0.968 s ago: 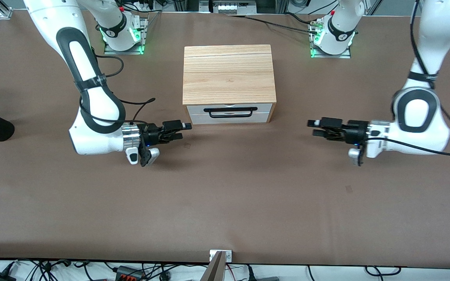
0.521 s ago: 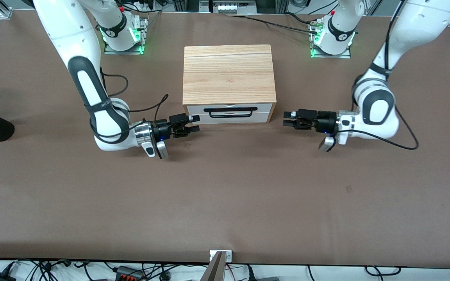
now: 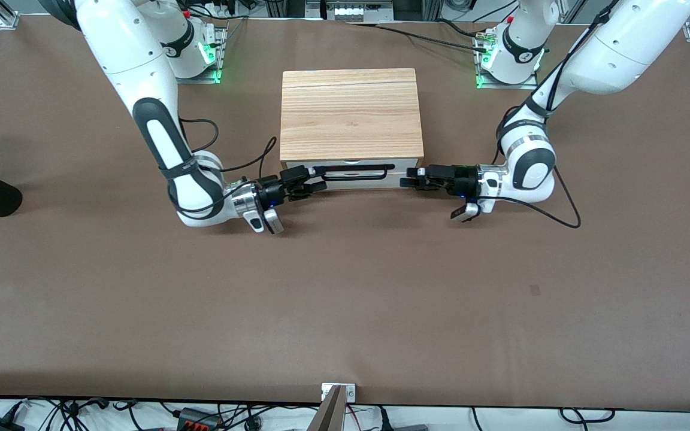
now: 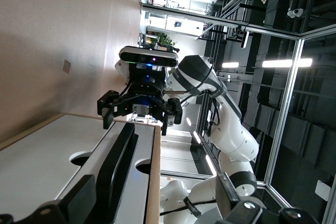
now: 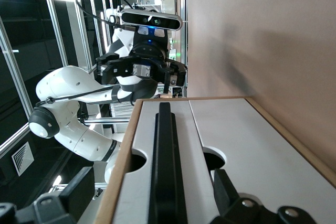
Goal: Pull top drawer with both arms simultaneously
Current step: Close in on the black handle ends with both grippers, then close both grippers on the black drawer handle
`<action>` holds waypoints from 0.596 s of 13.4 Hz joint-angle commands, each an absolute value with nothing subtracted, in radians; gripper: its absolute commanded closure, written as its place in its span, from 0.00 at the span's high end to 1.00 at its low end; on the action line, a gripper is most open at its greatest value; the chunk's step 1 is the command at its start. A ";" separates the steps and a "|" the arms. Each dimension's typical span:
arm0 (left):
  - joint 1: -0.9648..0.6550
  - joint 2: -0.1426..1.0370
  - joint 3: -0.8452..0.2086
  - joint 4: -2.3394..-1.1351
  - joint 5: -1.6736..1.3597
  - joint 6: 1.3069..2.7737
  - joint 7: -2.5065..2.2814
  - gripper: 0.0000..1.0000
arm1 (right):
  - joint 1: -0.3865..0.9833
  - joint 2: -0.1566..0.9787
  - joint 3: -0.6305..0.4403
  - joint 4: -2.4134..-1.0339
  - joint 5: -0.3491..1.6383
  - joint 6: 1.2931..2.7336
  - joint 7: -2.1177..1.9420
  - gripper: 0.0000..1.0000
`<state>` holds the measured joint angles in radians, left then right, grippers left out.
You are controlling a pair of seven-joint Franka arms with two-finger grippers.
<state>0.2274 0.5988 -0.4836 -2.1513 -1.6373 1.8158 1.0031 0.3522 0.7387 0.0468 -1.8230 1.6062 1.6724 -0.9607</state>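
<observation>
At the wooden box [image 3: 351,114] mid-desk, the shut top drawer [image 3: 354,168] had the left hand [image 3: 409,178] and right hand [image 3: 316,179], fingers apart, at its bar handle [image 3: 354,170] ends; both likely needed even grips and matched, straight pulls.

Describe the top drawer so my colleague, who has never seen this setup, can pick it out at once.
Start at the wooden box in the middle of the table, between the two arm bases. Its face toward the front camera carries two white drawer fronts, one above the other. The top drawer is the upper one, the one with the long black bar handle; it is shut.
</observation>
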 commanded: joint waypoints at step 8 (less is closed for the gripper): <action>0.123 0.635 -0.494 -2.186 -1.816 1.896 1.184 0.96 | 0.367 0.755 0.049 -1.841 1.632 1.666 -0.983 0.70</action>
